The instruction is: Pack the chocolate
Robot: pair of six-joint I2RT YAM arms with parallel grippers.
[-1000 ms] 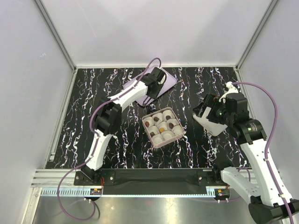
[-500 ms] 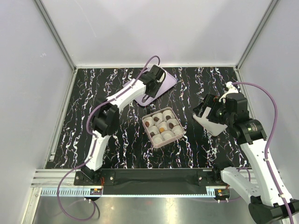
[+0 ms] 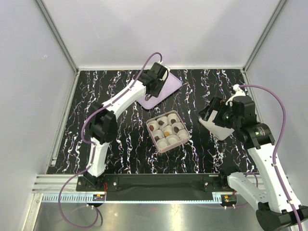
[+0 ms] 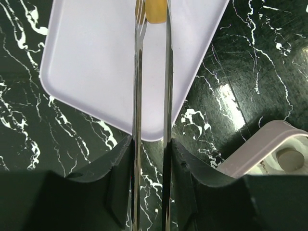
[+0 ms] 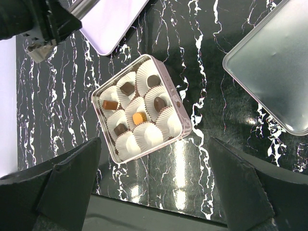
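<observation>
My left gripper [image 4: 150, 144] is shut on a pair of metal tweezers [image 4: 167, 72] that reach out over a lavender tray [image 4: 91, 57]. A light yellow-brown chocolate [image 4: 155, 10] sits between the blades at the top edge of the left wrist view; the tips are cut off. From above, the left gripper [image 3: 155, 83] hangs over the tray [image 3: 169, 86] at the back. A pink box [image 5: 180, 113] of white paper cups holds several chocolates, dark [image 5: 153, 80] and orange [image 5: 139, 118]. My right gripper [image 5: 154, 192] is open, high above the table near the box [image 3: 184, 139].
A grey metal lid [image 5: 274, 72] lies right of the box, partly under the right arm [image 3: 236, 115] in the top view. Three white cups along the box's near side [image 5: 149, 137] hold nothing. Black marbled table, grey walls around.
The left arm has risen higher over the lavender tray. The right arm and the box have not moved.
</observation>
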